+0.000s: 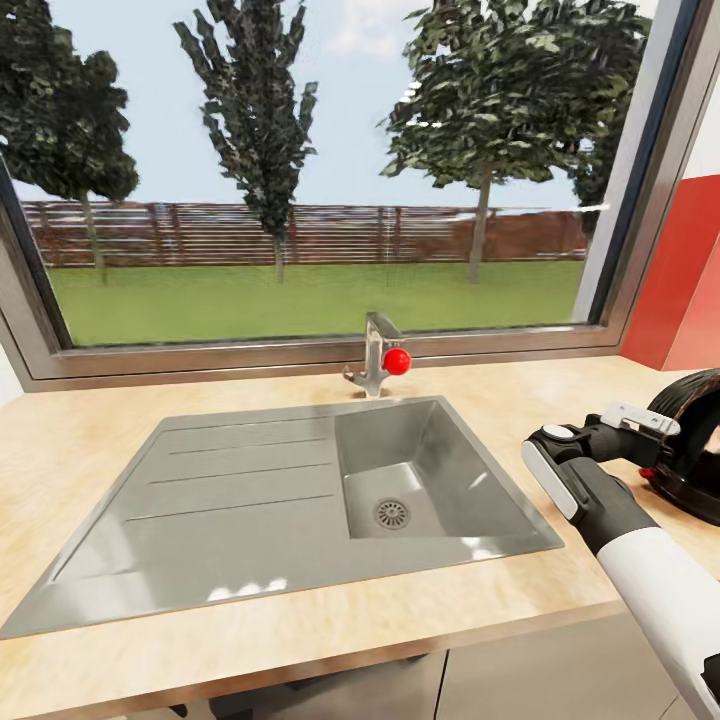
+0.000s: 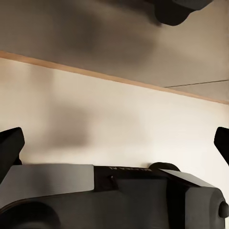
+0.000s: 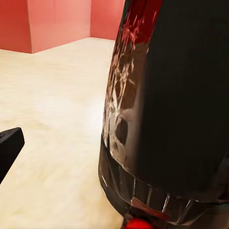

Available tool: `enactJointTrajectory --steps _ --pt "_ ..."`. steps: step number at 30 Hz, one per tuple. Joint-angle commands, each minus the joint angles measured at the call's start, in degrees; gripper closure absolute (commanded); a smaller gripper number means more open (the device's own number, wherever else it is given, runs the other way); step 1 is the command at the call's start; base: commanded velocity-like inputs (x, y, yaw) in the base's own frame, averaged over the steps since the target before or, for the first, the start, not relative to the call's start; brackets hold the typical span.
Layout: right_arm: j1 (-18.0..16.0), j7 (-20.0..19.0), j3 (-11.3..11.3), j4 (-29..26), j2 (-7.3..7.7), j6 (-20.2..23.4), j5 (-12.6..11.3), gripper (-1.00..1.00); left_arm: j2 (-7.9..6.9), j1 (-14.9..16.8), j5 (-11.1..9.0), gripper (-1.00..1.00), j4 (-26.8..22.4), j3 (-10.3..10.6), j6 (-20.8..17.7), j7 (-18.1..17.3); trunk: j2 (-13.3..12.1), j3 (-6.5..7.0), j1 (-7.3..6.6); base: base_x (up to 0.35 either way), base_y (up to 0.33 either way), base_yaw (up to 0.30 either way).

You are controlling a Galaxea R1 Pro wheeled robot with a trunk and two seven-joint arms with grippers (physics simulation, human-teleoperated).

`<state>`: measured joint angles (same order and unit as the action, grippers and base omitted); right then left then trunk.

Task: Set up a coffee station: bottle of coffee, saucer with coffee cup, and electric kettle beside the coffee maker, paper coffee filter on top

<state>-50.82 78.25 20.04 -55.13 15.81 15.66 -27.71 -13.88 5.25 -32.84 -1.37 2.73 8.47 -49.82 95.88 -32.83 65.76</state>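
The electric kettle (image 1: 695, 450), black and glossy with a red switch low on its base, stands on the wooden countertop (image 1: 60, 450) at the far right edge of the head view. My right gripper (image 1: 650, 425) reaches to its near side at body height. In the right wrist view the kettle (image 3: 176, 105) looms very close, and one finger (image 3: 7, 150) stands far out to the side, so the jaws are spread; the other finger is hidden. My left gripper (image 2: 114, 143) is open and holds nothing, facing a pale panel. Coffee maker, bottle, filter, cup and saucer are out of view.
A steel sink (image 1: 250, 480) with a drainboard lies in the countertop straight ahead. The faucet (image 1: 380, 360) with its red knob stands behind it, below a wide window. A red wall (image 1: 680, 290) rises behind the kettle. The counter's front edge (image 1: 300, 655) runs just below.
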Motion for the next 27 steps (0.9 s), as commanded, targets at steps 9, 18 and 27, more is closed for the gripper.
enactJointTrajectory --steps 9,18,27 --pt "-0.1 0.4 0.3 -0.1 0.10 0.6 -0.4 -1.00 -0.01 0.0 -0.1 -1.00 0.0 0.3 0.4 -0.1 0.0 -0.06 0.00 0.000 0.000 0.000" --pt "-0.1 0.4 0.2 -0.1 0.26 0.6 -0.4 -1.00 -0.01 0.0 -0.1 -1.00 0.0 0.3 0.4 -0.1 0.0 -0.06 0.00 0.000 0.000 0.000" --pt "-0.1 0.6 0.2 -0.1 0.27 0.5 -0.4 1.00 -0.01 0.0 -0.1 -1.00 0.0 0.3 0.4 -0.1 0.0 -0.06 0.00 0.000 0.000 0.000"
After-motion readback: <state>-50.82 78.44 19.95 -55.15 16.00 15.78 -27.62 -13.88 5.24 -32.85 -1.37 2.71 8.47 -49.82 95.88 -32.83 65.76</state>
